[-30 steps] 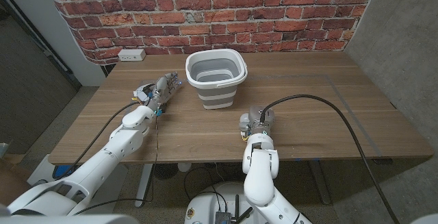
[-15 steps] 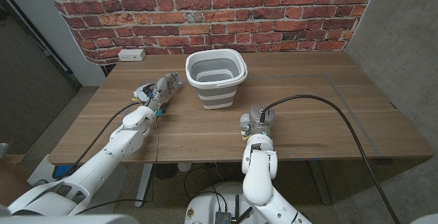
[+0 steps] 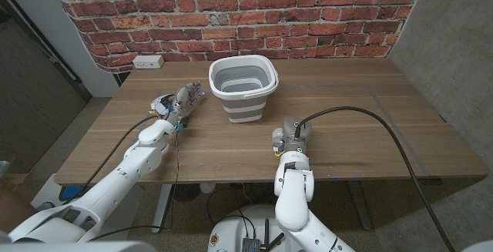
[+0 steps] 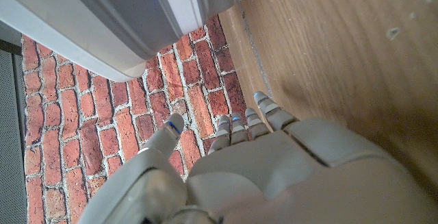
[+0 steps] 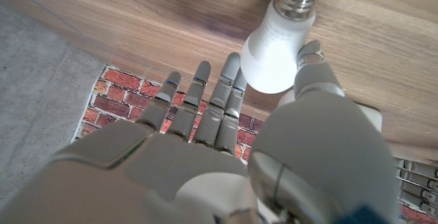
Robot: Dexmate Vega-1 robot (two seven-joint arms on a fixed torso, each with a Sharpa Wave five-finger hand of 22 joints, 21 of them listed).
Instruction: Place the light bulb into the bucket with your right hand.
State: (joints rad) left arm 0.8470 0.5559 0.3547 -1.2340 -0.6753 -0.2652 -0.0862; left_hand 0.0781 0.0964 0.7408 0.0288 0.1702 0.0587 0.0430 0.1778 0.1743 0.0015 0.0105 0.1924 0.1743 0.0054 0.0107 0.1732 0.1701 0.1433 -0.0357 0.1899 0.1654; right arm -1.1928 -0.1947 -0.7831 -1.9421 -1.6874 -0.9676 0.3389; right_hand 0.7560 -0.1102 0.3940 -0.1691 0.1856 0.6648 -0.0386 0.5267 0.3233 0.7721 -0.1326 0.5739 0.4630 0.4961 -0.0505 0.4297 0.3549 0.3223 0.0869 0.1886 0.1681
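The wooden bench carries everything; on it, toward the brick wall, stands the grey and white collapsible bucket, mouth up and holding nothing that shows; a white power outlet sits at the far left edge of the bench.

The left hand waits left of the bucket, fingers apart and grasping nothing; in its wrist view the fingers reach toward the bucket's side with nothing between them.

The right hand sits nearer the robot, in front of the bucket and a little right of it; its wrist view shows the light bulb lying on the bench, screw base pointing away, the globe between thumb and fingers; the thumb appears to touch the glass, and the fingers have just closed in and been stopped, so I judge the hand closed on the bulb, the bulb now gripped.

What could go wrong: the globe is smooth and round, so an uneven squeeze may roll it off across the bench; a hard squeeze risks the glass; a low carry could knock the bucket's soft rim.
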